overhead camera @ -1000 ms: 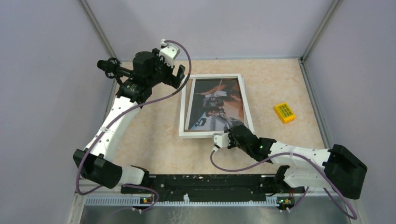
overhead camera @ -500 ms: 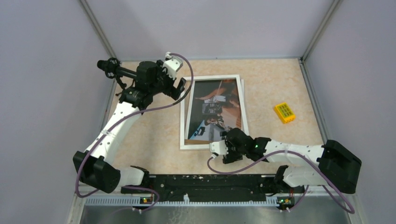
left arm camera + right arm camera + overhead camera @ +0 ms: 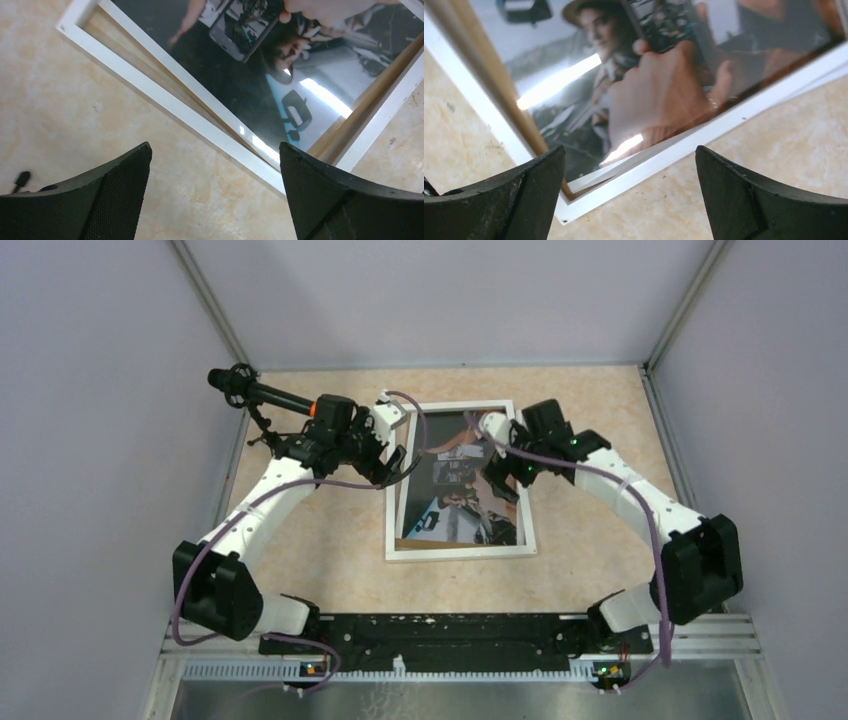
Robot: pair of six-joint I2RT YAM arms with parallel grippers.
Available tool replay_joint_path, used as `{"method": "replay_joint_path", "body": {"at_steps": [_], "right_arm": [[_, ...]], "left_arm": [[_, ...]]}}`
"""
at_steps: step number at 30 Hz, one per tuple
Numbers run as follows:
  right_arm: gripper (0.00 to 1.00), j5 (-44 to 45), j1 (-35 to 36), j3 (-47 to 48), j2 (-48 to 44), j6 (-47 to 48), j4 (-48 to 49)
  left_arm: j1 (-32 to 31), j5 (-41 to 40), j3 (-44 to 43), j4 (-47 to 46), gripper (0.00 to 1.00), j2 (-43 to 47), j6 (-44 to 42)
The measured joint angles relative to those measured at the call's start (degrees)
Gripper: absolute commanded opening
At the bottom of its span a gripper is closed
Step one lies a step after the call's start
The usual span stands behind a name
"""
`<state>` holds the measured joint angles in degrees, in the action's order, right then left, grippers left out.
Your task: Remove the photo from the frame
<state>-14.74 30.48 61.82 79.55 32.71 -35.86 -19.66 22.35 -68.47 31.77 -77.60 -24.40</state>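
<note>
Glossy dark photo [image 3: 462, 490] lies skewed inside white frame [image 3: 460, 553]. Left gripper [image 3: 215, 155] and right gripper [image 3: 629, 155] both spread wide, empty.

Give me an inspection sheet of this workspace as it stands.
Surface: beige mottled tabletop.
Job's things: frame lies flat, white border up; photo lies askew inside it, not yet out.
Clutter: black tube with an orange tip on a small tripod at the back left.
Grippers: left gripper open above the frame's left edge; right gripper open above its right side; neither holds anything.
Cables: purple cables run along both arms.
Surroundings: plain lilac walls, metal corner posts.
</note>
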Motion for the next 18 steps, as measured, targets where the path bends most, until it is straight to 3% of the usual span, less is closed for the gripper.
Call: {"method": "replay_joint_path", "body": {"at_steps": [6, 11, 18], "right_arm": [[0.99, -8.4, -13.5, 12.2, 11.2, -7.5, -4.7], [0.99, -13.9, -22.5, 16.3, 20.5, -13.2, -9.4], [0.99, -17.6, -26.4, 16.2, 22.2, -16.9, -13.4]], "left_arm": [[0.0, -1.9, 4.5, -2.6, 0.99, -4.2, 7.2], [0.0, -4.9, 3.3, -5.9, 0.99, -12.1, 14.5], [0.0, -9.5, 0.4, -9.4, 0.99, -22.6, 21.5]]}}
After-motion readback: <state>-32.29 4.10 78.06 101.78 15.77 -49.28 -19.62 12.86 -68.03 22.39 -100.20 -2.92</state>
